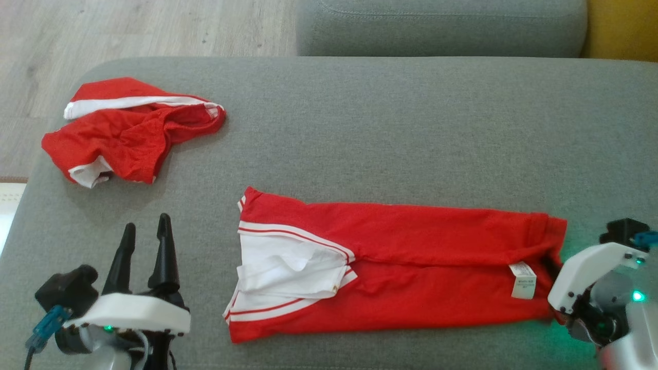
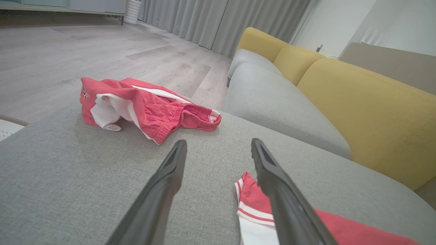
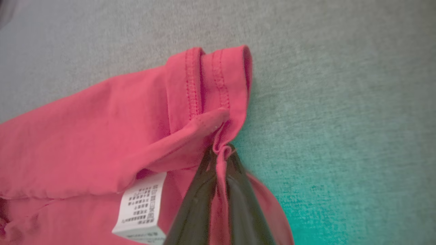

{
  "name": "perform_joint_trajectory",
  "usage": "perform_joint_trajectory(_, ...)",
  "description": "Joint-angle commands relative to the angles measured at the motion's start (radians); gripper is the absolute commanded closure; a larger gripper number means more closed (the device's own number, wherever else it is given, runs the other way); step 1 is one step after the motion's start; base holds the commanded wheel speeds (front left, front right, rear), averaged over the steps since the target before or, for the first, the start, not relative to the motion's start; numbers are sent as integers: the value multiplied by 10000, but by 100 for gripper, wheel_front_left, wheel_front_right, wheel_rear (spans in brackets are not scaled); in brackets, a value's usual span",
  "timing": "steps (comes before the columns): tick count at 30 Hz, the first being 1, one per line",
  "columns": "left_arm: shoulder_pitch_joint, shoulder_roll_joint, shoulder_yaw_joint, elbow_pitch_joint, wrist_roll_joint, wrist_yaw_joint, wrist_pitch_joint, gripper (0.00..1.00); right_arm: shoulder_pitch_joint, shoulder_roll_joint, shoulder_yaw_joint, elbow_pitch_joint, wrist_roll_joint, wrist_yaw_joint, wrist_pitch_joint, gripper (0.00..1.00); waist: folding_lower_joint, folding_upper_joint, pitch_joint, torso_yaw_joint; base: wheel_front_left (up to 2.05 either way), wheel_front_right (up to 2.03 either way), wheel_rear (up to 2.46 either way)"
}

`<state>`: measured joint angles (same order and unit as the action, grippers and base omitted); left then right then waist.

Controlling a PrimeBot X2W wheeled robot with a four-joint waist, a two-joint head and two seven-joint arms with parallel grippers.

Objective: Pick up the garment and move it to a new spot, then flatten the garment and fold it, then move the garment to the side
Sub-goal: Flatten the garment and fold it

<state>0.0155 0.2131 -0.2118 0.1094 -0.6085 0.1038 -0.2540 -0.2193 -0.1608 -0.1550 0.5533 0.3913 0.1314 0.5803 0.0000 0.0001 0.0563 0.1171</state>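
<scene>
garment: red jersey cloth (image 1: 411, 267) folded into a long flat band along the near half of the grey seat cushion (image 1: 360, 128); striped end to the left, hemmed end to the right.
right tool: closed (image 3: 221, 151) on the garment's hem (image 3: 218, 78) at the right end; a thin pleat of red cloth is pinched between the two dark fingers.
left tool: open and empty (image 1: 147, 222), fingers spread over bare cushion just left of the garment's striped end, apart from it.
care label: small white printed tag (image 1: 523, 280) lying on the red cloth, just left of the right tool's fingers.
white panel: smooth white cloth (image 1: 288, 267) edged with thin red and white stripes, creased, showing at the garment's left end.
hem detail: double rows of stitching, the edge rolled and slightly lifted.
red shorts: a crumpled heap (image 1: 128, 128) with white trim and a gathered waistband, at the far left of the cushion, well apart from the garment.
cushion: coarse woven grey fabric with rounded corners; a green glow falls on it beside the right tool.
surroundings: pale wood floor (image 1: 128, 25) beyond the far left; mustard-yellow backrest (image 2: 357, 102) to the right.
</scene>
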Motion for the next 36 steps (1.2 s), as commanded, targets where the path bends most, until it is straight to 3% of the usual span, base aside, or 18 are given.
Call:
perform_joint_trajectory(1, -521, 52, 460, -236, 132, -72, -78, 0, -209, 15, 105, -429, -81, -7, -247, 100, 0, -1, -11, -13, 0, 0, 0)
perform_joint_trajectory(7, -434, -4, 519, -176, 158, -78, -78, 0, -349, -49, -366, -806, -319, -7, -961, 100, 0, -1, -145, -127, 0, 0, 0)
perform_joint_trajectory(16, -248, 82, 555, -177, 130, -25, -75, 0, -472, -229, -383, -1800, -40, -7, -392, 100, 0, -1, -442, -242, 0, 0, 0)
perform_joint_trajectory(27, -76, 117, 530, -87, 23, 16, -24, 0, 185, 776, 725, -4554, 3428, -7, 1524, 100, 0, -1, -764, 231, 0, 0, 0)
perform_joint_trajectory(32, -89, 79, 446, -41, -5, 10, 26, 0, 288, 1068, 1254, -4488, 4942, -7, 1898, 100, 0, -1, -844, 816, 0, 0, 0)
perform_joint_trajectory(36, -121, 55, 379, 39, -22, -12, 56, 0, 188, 1099, 2140, -3996, 6079, -7, 1309, 100, 0, -1, -858, 1354, 0, 0, 0)
